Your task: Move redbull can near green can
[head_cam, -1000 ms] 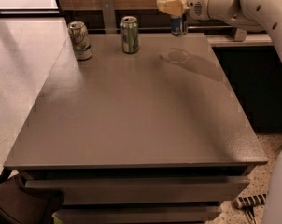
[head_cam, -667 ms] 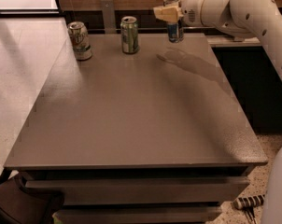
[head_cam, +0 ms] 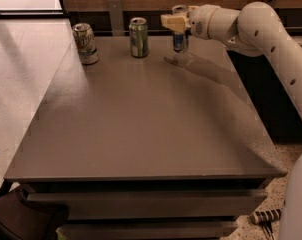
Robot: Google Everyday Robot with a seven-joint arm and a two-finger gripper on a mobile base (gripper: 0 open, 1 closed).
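Note:
The redbull can [head_cam: 180,40] is slim, blue and silver, and hangs in my gripper [head_cam: 177,22] a little above the far part of the grey table [head_cam: 141,124]. The gripper's pale fingers are shut around the can's upper body. The green can [head_cam: 138,37] stands upright at the table's far edge, a short way left of the held can. My white arm [head_cam: 256,29] reaches in from the right.
A whitish can with red-and-green print [head_cam: 85,44] stands at the far left corner. A wooden wall and a dark ledge run behind the table. The table's right edge drops to a speckled floor.
My gripper has carried the redbull can leftward and slightly lower, closer to the green can. The two standing cans have not moved.

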